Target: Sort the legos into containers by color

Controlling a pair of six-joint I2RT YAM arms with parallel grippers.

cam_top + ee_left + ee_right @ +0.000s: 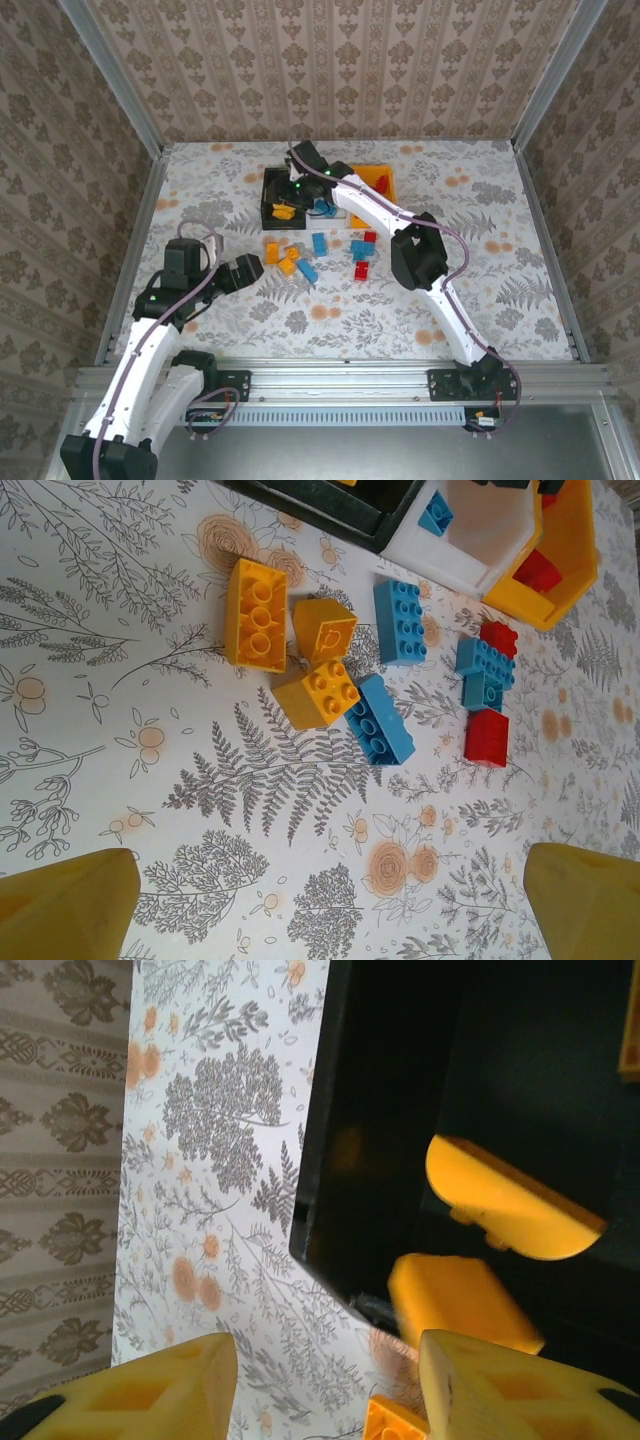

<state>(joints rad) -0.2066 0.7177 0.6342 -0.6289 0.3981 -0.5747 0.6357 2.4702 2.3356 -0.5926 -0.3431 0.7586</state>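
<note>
Nine or so legos (306, 270) lie loose on the table (200, 190), so I'd call the sort partly done at best. From above, the right gripper (292, 192) hangs over the black bin (266, 195), with an orange-yellow brick (285, 210) just under its fingers. The orange bin (392, 178) sits off to their side with red pieces (382, 184) inside. The left gripper (250, 272) waits raised, the scatter just ahead of its tips.

Over to the left wrist: fingers (60, 905) spread wide, nothing between them. Ahead of them three yellow bricks (256, 615) bunch together, a blue brick (380, 720) presses against one, and red bricks (487, 737) sit toward the right-hand finger. Beyond those, the white bin (480, 550) holds one blue and the orange bin two reds. Bare table lies right before the tips, so there's plenty of room to come in, though the touching bricks look awkward to single out.

Right wrist now: fingers (150, 1390) apart, gripping nothing I can make out. Two yellow pieces (465, 1300) lie in the black bin ahead of the right-hand finger. The bin's rim runs ahead between the fingers, an edge to mind when pulling out.
</note>
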